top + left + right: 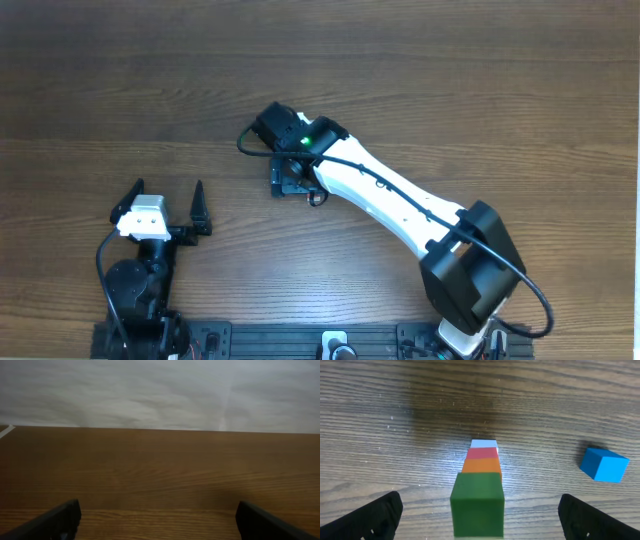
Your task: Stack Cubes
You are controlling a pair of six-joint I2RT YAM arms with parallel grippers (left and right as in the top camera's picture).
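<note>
Stack: green cube [477, 502] sat on top, then orange [481, 465], red [482, 453] and a pale cube [484, 443] at the bottom; stood near the middle of the table [480, 80].
Blue cube [603, 465]: lay alone on the table, apart from the stack.
Right gripper [481, 516]: hung over the stack, spread wide, gripped nothing.
Left gripper [167, 200]: by the table's near edge, left side, spread wide, empty.

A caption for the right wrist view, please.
Right gripper open over the four-cube stack; blue cube lies apart.
</note>
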